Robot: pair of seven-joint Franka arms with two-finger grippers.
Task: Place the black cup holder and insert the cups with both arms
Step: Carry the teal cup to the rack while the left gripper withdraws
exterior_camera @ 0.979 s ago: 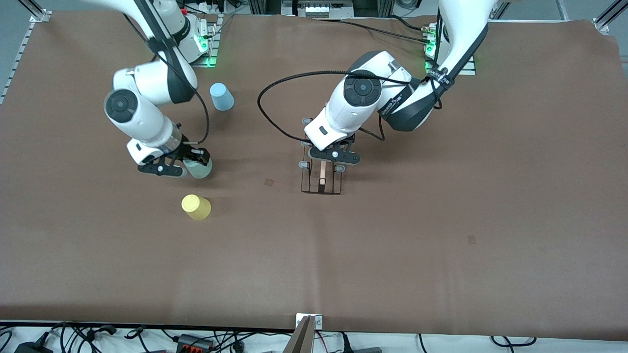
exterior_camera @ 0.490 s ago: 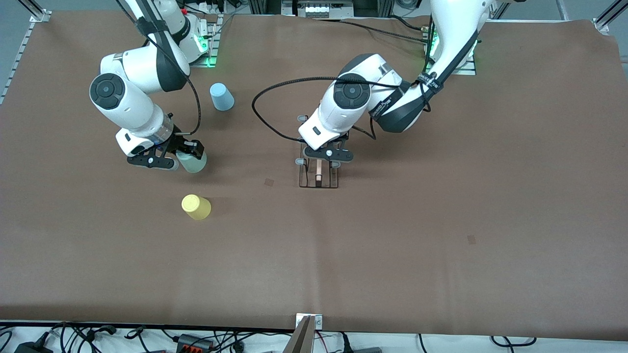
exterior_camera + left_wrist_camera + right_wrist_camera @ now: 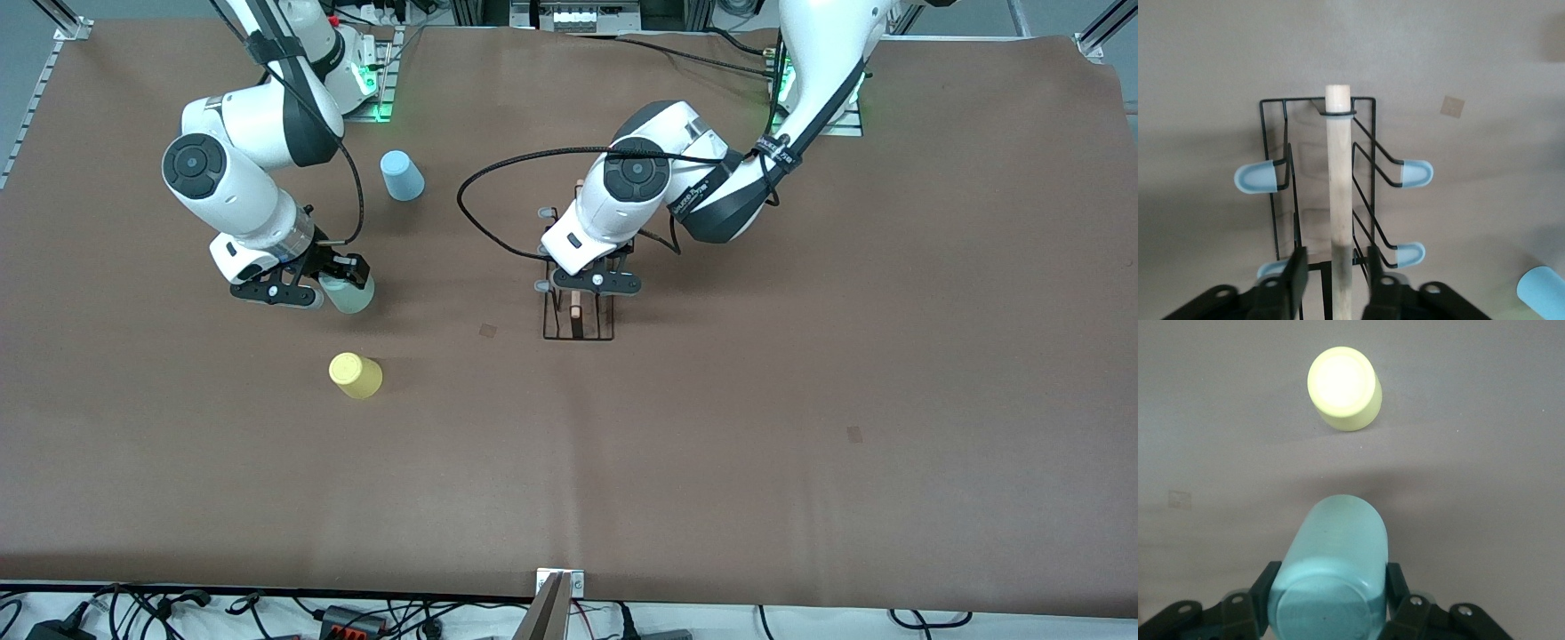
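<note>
Left gripper (image 3: 590, 283) opens around holder (image 3: 578, 322) rod, releasing it. Right gripper (image 3: 307, 286) grips green cup (image 3: 348, 295), aloft; next, peg insertion.

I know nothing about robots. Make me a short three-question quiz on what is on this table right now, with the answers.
1. True or false: the right gripper holds the yellow cup.
2. Which cup stands closest to the right arm's base? A) pale green cup B) light blue cup C) yellow cup
3. Fill in: the left gripper has its jaws on either side of the black cup holder's wooden ____.

Key
1. False: it holds the pale green cup, tilted, over the table; the yellow cup stands apart, nearer the front camera.
2. B
3. rod, the handle running down the rack's middle between the capped pegs.
</note>
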